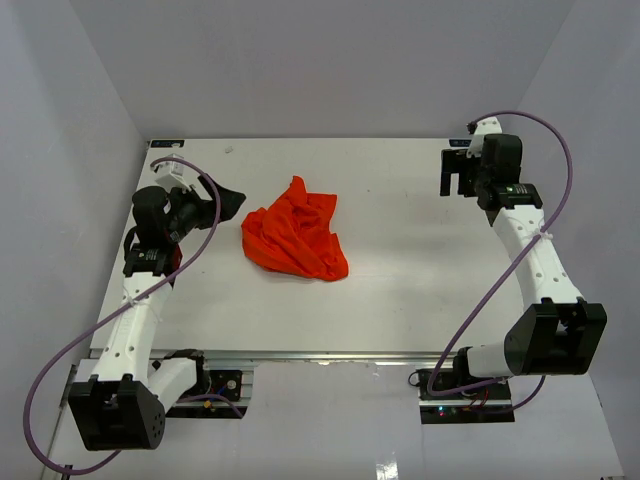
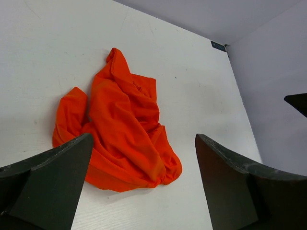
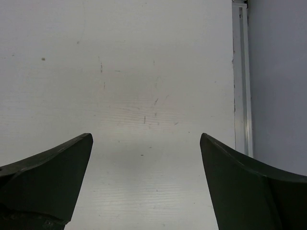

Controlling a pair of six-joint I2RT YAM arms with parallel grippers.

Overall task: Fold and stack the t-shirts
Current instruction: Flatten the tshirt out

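Black left gripper (image 1: pixel 228 203) hovered wide open and empty, just left of the orange-red t-shirt (image 1: pixel 295 240), which lay crumpled in a heap on the white table (image 1: pixel 420 260), left of centre. Right gripper (image 1: pixel 460 175), equally wide and empty, hung well apart near the far right corner. We judged it best to pinch an outer hem, not the bunched middle, and spread the cloth flat first.

This looks like a robotics lab or a test cell. A plain white table (image 1: pixel 400 300) stands between bare, pale grey walls (image 1: pixel 330 60). The left arm (image 1: pixel 130 320) and the right arm (image 1: pixel 535 260) are bolted by a metal rail (image 1: pixel 330 355) at the near edge, and purple cables (image 1: pixel 568 155) hang in loose loops.
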